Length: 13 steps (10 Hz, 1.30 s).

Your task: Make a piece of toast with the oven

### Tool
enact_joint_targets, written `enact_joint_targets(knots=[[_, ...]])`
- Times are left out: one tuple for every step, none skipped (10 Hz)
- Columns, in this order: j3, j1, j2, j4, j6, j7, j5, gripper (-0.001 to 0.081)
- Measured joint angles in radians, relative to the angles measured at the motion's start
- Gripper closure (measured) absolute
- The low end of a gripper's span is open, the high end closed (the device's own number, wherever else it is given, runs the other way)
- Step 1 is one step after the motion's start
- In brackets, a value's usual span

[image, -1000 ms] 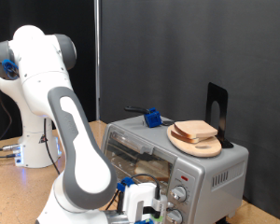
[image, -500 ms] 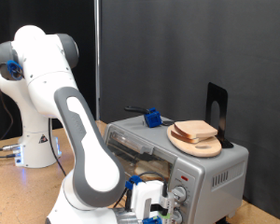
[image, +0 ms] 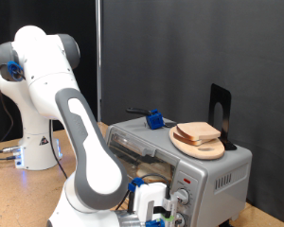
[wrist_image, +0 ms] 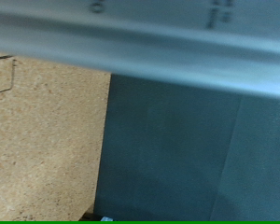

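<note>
The silver oven [image: 216,176] stands at the exterior view's lower right, its glass door [image: 133,151] facing the arm. Slices of toast bread [image: 199,130] lie stacked on a round wooden plate [image: 192,145] on top of the oven. My gripper [image: 165,204] is low in front of the oven, right by its round knobs [image: 181,197]; its fingers are too small and hidden to read. In the wrist view a blurred silver band of the oven [wrist_image: 149,37] fills one edge, very close. No fingers and no bread show there.
A blue-handled tool [image: 153,119] and a black upright stand [image: 221,112] sit on the oven's top. The tan tabletop [wrist_image: 42,140] and a dark panel [wrist_image: 196,149] show in the wrist view. A black curtain hangs behind.
The arm's elbow and the gripper have shifted a little towards the exterior view's right, closer to the oven's knobs. The bread and plate have not moved.
</note>
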Motion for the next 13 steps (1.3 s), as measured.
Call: enact_joint_targets(knots=[[0.0, 0.0, -0.003, -0.002, -0.003, 0.005, 0.0, 0.0708], [0.0, -0.001, -0.003, -0.004, -0.004, -0.008, 0.006, 0.0708], [0.003, -0.004, -0.003, -0.01, -0.008, -0.056, 0.02, 0.0708], [0.009, -0.012, -0.003, -0.021, -0.014, -0.146, 0.046, 0.0708], [0.017, -0.022, -0.003, -0.034, -0.019, -0.23, 0.073, 0.0708], [0.023, -0.029, -0.002, -0.042, -0.023, -0.29, 0.091, 0.0708], [0.025, -0.033, 0.001, -0.045, -0.031, -0.337, 0.101, 0.0708], [0.027, -0.037, 0.006, -0.045, -0.043, -0.378, 0.112, 0.0708], [0.03, -0.041, 0.01, -0.045, -0.054, -0.423, 0.12, 0.0708], [0.031, -0.043, 0.014, -0.044, -0.061, -0.454, 0.126, 0.0707], [0.031, -0.044, 0.015, -0.044, -0.064, -0.464, 0.128, 0.0707], [0.031, -0.044, 0.015, -0.045, -0.064, -0.464, 0.129, 0.0707], [0.031, -0.044, 0.015, -0.045, -0.064, -0.463, 0.129, 0.0707]])
